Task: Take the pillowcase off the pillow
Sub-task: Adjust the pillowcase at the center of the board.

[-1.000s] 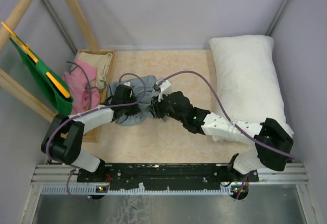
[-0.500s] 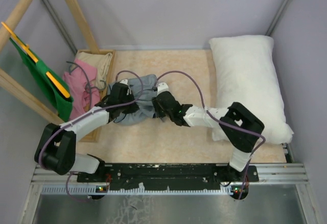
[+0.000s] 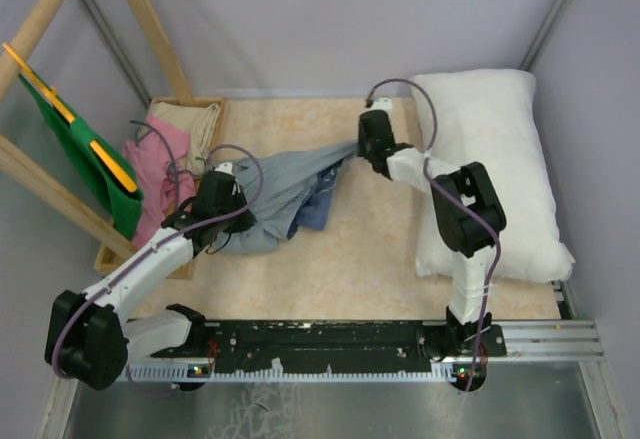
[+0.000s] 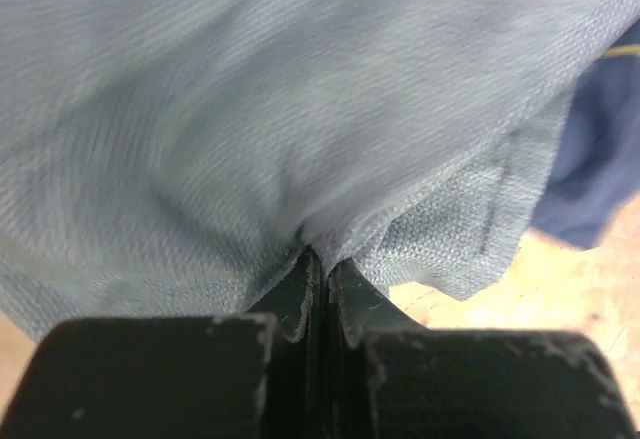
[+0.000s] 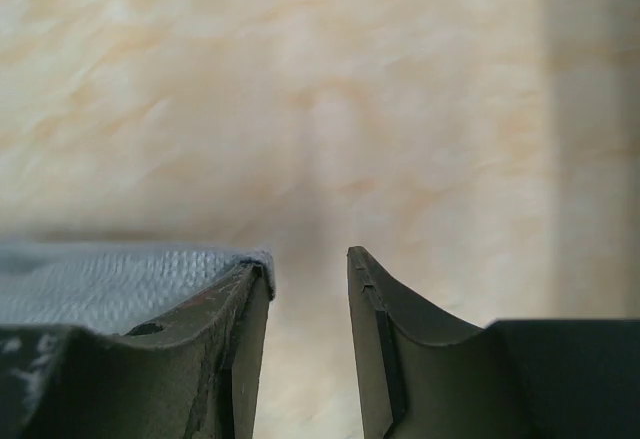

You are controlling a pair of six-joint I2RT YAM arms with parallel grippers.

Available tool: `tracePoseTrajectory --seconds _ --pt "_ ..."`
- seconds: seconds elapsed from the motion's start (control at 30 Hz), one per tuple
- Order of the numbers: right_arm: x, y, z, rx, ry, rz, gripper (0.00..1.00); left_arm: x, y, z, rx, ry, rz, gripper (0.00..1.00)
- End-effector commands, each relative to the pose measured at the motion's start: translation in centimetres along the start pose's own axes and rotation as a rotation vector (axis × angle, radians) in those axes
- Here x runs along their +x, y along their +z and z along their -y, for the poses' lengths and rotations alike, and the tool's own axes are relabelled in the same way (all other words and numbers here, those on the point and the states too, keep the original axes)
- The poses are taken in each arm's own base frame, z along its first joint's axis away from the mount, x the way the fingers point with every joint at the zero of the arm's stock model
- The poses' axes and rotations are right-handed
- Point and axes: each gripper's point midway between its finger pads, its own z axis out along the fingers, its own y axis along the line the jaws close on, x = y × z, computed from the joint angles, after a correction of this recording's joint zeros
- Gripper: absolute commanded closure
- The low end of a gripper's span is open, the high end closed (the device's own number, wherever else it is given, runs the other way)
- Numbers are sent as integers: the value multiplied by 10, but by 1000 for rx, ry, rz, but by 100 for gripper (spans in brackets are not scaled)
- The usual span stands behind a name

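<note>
The pillowcase (image 3: 280, 191) lies off the pillow, turned blue-grey side out, with a navy patch showing at its near edge, stretched across the table's middle. My left gripper (image 3: 216, 197) is shut on its left end; in the left wrist view the gripper (image 4: 322, 259) pinches a fold of the blue-grey fabric (image 4: 250, 109). My right gripper (image 3: 360, 151) is at the pillowcase's far right tip. In the right wrist view its jaws (image 5: 308, 259) stand open, and a fabric edge (image 5: 110, 279) lies over the outside of the left finger. The white pillow (image 3: 490, 159) lies bare along the right side.
A wooden tray (image 3: 212, 109) at the left holds a pink cloth (image 3: 160, 159) and a beige cloth. A green cloth (image 3: 85, 159) hangs from a wooden rack (image 3: 150, 19) at the far left. Grey walls close in the back and sides.
My right gripper has swung from the table's middle to the back right, drawing the pillowcase out into a long stretch, and now stands open. My left gripper has shifted slightly left, still holding.
</note>
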Motion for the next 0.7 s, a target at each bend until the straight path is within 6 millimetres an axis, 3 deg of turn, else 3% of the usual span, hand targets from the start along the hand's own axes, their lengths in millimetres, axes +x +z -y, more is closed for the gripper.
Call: tracePoseTrajectory --seconds 0.0,0.1,0.2,0.33,0.43,0.47,0.53,0.67 --pt "-61 18 77 116 110 79 64 5 -16 -24 -87 1 -4 100" --pt "-83 13 87 106 95 95 64 4 -22 -23 -78 -5 1 100" --pt "-89 3 73 9 47 66 56 6 -23 -25 -86 -5 -6 100" --pt "-84 -26 27 -285 -19 34 26 2 -22 -23 -89 0 -10 100" --pt "-88 -63 24 -332 46 92 11 -4 -24 -18 -77 4 -9 100" --pt "-77 -68 26 -330 77 88 8 -7 -25 -17 -76 8 -4 100" --pt "-73 -96 34 -320 153 113 3 -11 -28 -16 -80 14 -1 100" --pt "-13 -108 37 -334 394 -71 2 -1 -34 -14 -64 7 -52 100"
